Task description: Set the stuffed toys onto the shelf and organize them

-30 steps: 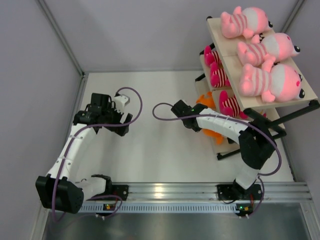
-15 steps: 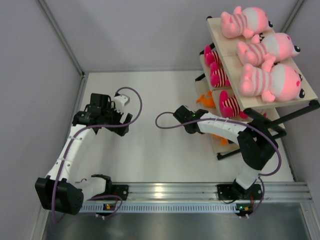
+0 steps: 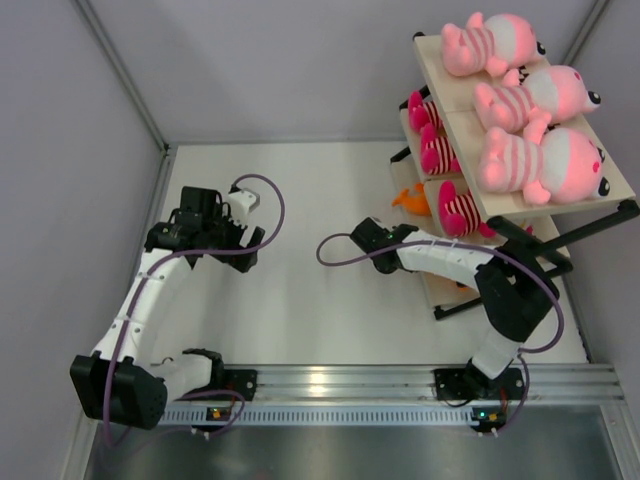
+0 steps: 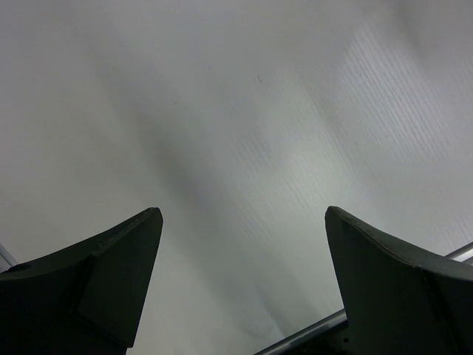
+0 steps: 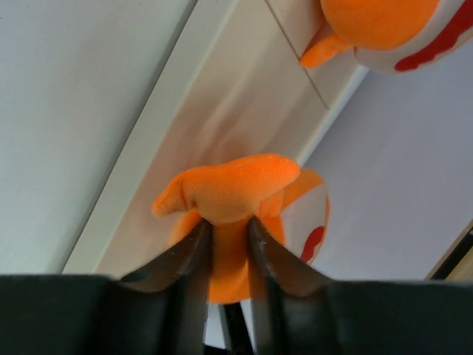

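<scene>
The shelf (image 3: 455, 100) stands at the right, with three big pale-pink striped toys (image 3: 535, 160) lying on its top board. Hot-pink toys (image 3: 435, 150) lie on the tier below. One orange toy (image 3: 408, 200) pokes out at the low tier's left end. My right gripper (image 5: 228, 222) is opening around another orange toy (image 5: 236, 188), just over the low wooden board (image 5: 244, 111). In the top view that gripper (image 3: 385, 250) sits by the shelf's lower left, with its fingers hidden under the forearm. My left gripper (image 4: 240, 222) is open and empty over the floor (image 3: 200, 215).
The shelf's black crossed frame (image 3: 560, 250) reaches the floor by my right arm. A second orange toy with white and red markings (image 5: 384, 29) lies further along the low board. Grey walls close in on the left and at the back.
My right gripper has moved right and nearer, toward the shelf's low tier, taking the orange toy with it; the toy is now mostly hidden under the arm. The left arm has not moved.
</scene>
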Available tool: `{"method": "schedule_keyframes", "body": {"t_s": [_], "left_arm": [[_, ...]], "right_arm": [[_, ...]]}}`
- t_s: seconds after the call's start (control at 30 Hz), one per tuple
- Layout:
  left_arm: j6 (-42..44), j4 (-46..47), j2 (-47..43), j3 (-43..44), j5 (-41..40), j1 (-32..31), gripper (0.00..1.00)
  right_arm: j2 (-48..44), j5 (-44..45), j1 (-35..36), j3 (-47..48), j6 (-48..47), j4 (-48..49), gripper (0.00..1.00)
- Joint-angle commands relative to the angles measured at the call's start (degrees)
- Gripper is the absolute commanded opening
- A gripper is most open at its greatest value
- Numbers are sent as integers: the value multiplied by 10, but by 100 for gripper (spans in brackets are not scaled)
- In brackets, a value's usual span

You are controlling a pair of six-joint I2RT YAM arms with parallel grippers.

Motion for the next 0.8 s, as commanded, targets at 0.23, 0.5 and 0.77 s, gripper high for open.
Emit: {"method": "schedule_keyframes", "body": {"t_s": [0.23,0.5,0.77], "left_arm": [[4,3,-13,-4,6,3,98],[4,4,-23,-5,-1,4,98],[8,4,-47,-24,-8,13,99]], "right_arm": [[-65,-15,22,28,5,-6,77],[-134,-36,90,77,1,-25,95],[-198,-88,200,228,-1,-65,99]]}}
